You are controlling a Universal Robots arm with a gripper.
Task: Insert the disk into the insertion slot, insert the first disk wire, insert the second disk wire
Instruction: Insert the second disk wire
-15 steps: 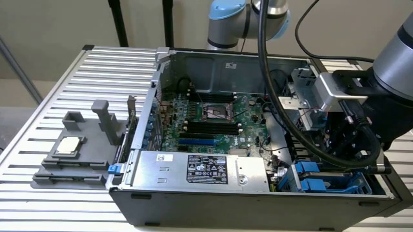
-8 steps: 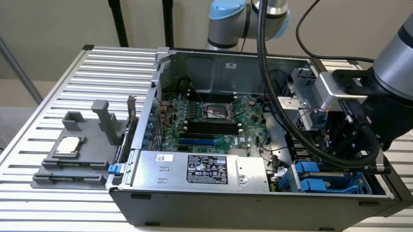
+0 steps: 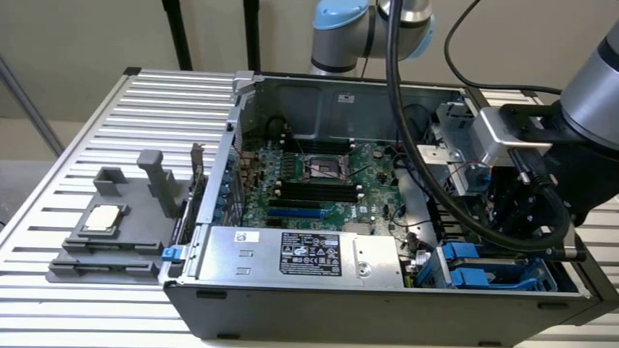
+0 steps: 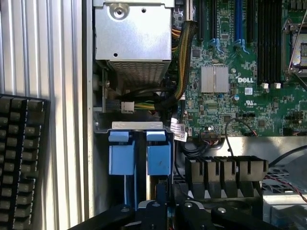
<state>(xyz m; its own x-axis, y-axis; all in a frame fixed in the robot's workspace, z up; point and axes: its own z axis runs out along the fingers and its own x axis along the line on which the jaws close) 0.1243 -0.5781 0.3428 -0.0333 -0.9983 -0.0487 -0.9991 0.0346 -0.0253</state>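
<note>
The insertion slot [image 3: 483, 272] is the grey sheet-metal drive cage at the near corner of the open computer case, on the exterior view's right. Two bright blue plastic pieces [image 4: 121, 155] [image 4: 158, 154] stand side by side in the cage mouth [image 4: 139, 125]. I cannot tell whether they are cage fittings or the end of the disk's carrier. The disk's grey body and white label are hidden. My black gripper [image 3: 520, 225] hangs straight over this cage, its lower end [image 4: 160, 203] just short of the blue pieces. A thin blue strip [image 4: 125, 189] runs from them towards the gripper.
The silver power-supply box [image 3: 300, 254] [image 4: 134, 33] lies beside the cage, with a bundle of wires [image 4: 184, 62] next to it. The green motherboard [image 3: 320, 181] [image 4: 230, 81] fills the case floor. A black ribbed shroud [image 4: 225, 172] sits close by. A grey fixture [image 3: 106, 239] and a keyboard [image 4: 21, 158] rest on the slatted table [image 3: 87, 123].
</note>
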